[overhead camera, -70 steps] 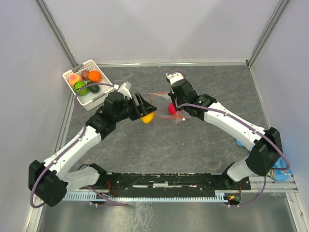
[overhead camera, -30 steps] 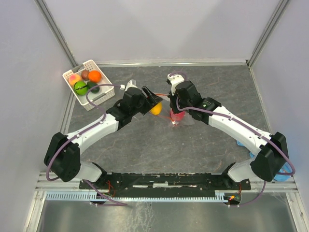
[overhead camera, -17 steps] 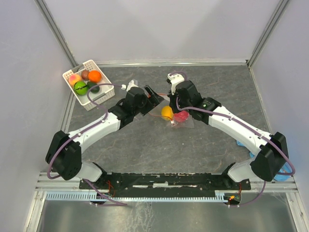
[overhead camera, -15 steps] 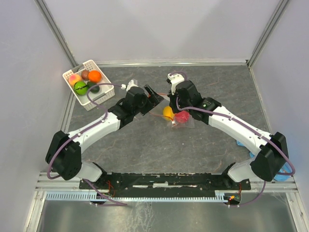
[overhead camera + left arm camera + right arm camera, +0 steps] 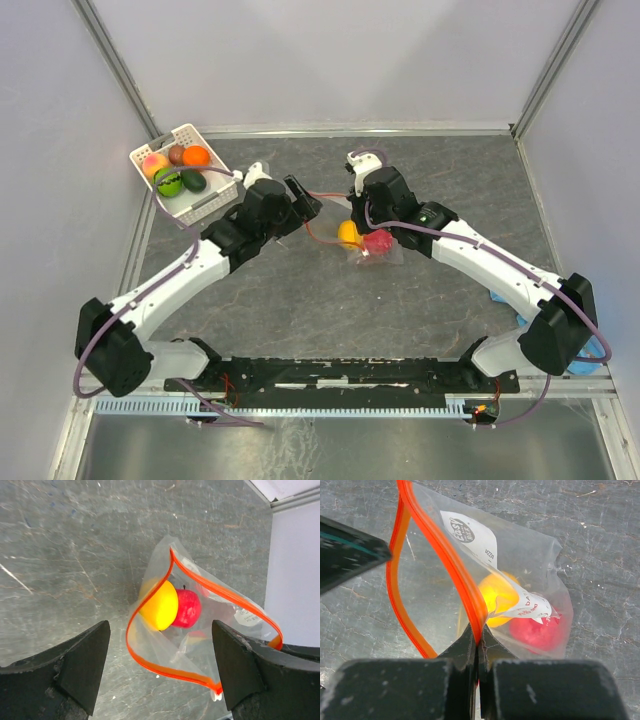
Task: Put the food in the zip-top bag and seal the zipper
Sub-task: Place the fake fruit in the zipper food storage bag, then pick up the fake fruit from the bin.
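My R gripper [image 5: 477, 641] pinches the zipper [image 5: 445, 555], holding the zip-top bag [image 5: 525, 565] mouth agape mid-bench, w/ yellow fruit [image 5: 497, 596] & red fruit [image 5: 538, 632] touching inside. The white label [image 5: 470, 536] print I can't read for sure. My L gripper [image 5: 160, 672] is spread, holding nothing, facing the mouth; the basket [image 5: 190, 205] sits well apart, far left.

"Where's the zip-top bag [image 5: 352, 240]?"

"On the grey surface [image 5: 300, 300], clear and crinkled, a white label on one wall, its mouth gaping leftward."

"The zipper [image 5: 128, 632]?"

"Unsealed. The orange-red strip bows into a wide loop, one side pinched in the right claw [image 5: 477, 635]."

"And the food?"

"A yellow fruit [image 5: 159, 605] and a red fruit [image 5: 187, 608] touch inside the bag. In the white basket [image 5: 185, 207], far left: orange piece [image 5: 196, 156], brown piece [image 5: 177, 154], peach piece [image 5: 154, 163], lime-green piece [image 5: 168, 182], dark-green piece [image 5: 193, 181]."
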`<control>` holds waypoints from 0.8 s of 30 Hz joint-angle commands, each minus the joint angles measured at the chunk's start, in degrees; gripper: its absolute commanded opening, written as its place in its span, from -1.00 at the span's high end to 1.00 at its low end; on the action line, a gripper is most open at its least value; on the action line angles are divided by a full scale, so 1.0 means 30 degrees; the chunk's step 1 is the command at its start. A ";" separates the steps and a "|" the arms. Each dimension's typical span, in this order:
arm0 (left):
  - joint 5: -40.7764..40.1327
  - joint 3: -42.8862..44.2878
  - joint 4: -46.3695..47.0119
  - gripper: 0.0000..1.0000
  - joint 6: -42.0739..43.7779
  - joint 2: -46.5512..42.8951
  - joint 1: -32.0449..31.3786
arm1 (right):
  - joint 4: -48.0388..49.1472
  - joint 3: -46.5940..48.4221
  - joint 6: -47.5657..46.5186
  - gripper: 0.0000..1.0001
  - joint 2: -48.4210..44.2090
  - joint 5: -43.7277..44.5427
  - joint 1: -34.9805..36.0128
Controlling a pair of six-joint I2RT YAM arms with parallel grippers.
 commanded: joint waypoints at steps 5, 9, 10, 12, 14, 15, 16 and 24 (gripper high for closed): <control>-0.4127 0.1261 -0.3647 -0.78 0.3642 -0.2064 0.0284 | 0.0704 0.0046 0.0080 0.97 -0.0385 0.0742 0.0026; -0.5088 0.1806 -0.4755 -0.83 0.4942 -0.2057 0.1138 | 0.0635 0.0083 0.0015 0.97 -0.0305 0.0909 -0.0002; -0.4930 0.1833 -0.4849 -0.84 0.5236 -0.2055 0.1550 | 0.0609 0.0078 -0.0007 0.97 -0.0293 0.0972 -0.0003; -0.4339 0.1837 -0.4927 -0.84 0.5728 -0.2004 0.2642 | 0.0583 0.0085 -0.0062 0.97 -0.0296 0.1066 -0.0002; -0.3511 0.1874 -0.4899 -0.84 0.6287 -0.1871 0.3993 | 0.0554 0.0058 -0.0121 0.97 -0.0303 0.1141 -0.0008; -0.3272 0.1941 -0.4948 -0.84 0.6517 -0.1768 0.4760 | 0.0536 0.0082 -0.0152 0.97 -0.0311 0.1191 0.0008; -0.3001 0.2040 -0.4980 -0.84 0.6700 -0.1635 0.5489 | 0.0520 0.0059 -0.0181 0.97 -0.0297 0.1252 0.0013; -0.2658 0.3406 -0.4240 -0.87 0.6779 0.0512 1.0379 | 0.0393 0.0111 -0.0431 0.97 -0.0229 0.1538 -0.0022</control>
